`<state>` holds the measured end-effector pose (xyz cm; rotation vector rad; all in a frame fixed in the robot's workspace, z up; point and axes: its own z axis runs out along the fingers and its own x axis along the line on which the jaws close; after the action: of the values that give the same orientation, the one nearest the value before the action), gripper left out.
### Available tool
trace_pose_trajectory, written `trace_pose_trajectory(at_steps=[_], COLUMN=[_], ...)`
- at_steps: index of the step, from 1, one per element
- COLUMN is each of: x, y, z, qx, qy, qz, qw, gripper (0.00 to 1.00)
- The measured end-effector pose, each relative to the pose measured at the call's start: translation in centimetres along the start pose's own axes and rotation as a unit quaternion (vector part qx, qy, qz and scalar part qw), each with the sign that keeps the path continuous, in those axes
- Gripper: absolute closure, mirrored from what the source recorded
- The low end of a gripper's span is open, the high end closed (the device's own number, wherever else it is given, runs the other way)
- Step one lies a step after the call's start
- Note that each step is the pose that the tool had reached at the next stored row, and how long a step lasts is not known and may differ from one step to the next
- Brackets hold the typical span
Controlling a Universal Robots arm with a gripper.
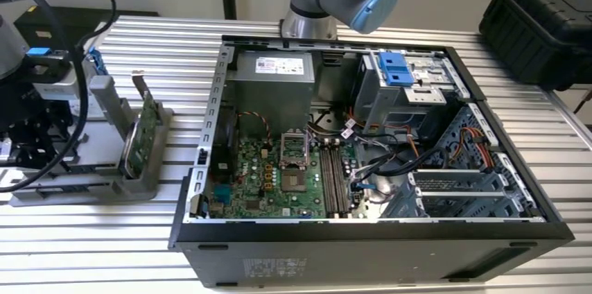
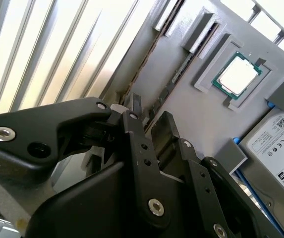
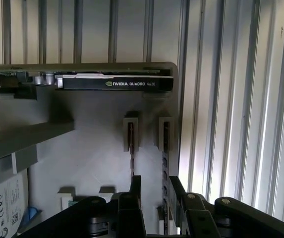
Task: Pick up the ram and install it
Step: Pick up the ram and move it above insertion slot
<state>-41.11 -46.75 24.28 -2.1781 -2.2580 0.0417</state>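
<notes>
You have the gripper (image 3: 155, 184) low over the grey fixture (image 3: 97, 158). In both wrist views its two black fingers (image 3: 135, 184) stand apart and unclenched, holding nothing. The ram (image 3: 165, 166) stands on edge in a slot of that fixture. Its near end runs into the gap between the fingers, closer to one than to the other, and you cannot tell whether either touches it. A second thin stick (image 3: 131, 148) stands parallel in the neighbouring slot, just beside the ram.

On the same fixture, past the far ends of both sticks, a graphics card (image 3: 114, 83) stands on edge. In the second wrist view a processor (image 2: 237, 79) lies flat in its own square pocket, with a hard drive (image 2: 275, 144) near it, white label up.

In the exterior view, the arm's wrist end (image 1: 51, 89) hangs at the exterior view's left, beside the fixture. The open computer case (image 1: 370, 245) lies on the slatted aluminium table (image 1: 138, 37), well apart from the ram. Its motherboard (image 1: 268, 176) is exposed, and you see the memory slots (image 1: 335, 176) running beside the processor socket (image 1: 294, 152).
</notes>
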Motion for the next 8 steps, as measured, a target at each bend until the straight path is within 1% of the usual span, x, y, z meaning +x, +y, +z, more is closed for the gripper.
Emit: trace_pose_trajectory(at_steps=[8], x=[-0.91], y=[-0.02], z=[0.73], qx=[0.0000], qy=[0.0000], qz=[0.000], qw=[1.0000], gripper=[0.00])
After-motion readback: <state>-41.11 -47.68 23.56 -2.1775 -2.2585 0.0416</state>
